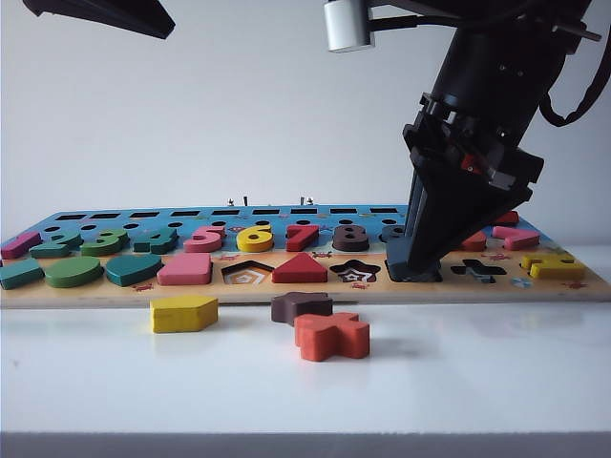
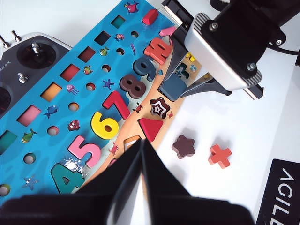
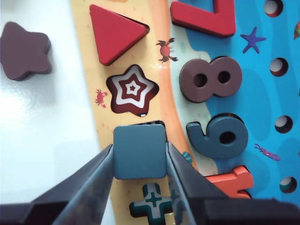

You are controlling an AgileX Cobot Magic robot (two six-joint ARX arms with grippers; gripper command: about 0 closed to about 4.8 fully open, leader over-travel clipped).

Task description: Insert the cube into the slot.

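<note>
The board (image 1: 315,291) carries loose wooden numerals in a row: in the exterior view a pink 5 (image 1: 204,239), a yellow 6 (image 1: 255,239), a red 7 (image 1: 303,236) and a brown 8 (image 1: 350,238) can be read. The left wrist view adds a teal 4 (image 2: 65,178), a slate 9 (image 2: 144,68) and a red 10 (image 2: 157,50). At that view's 4 o'clock, a black plate (image 2: 284,192) on the bench reads "AGILE", cut off by the frame.
</note>
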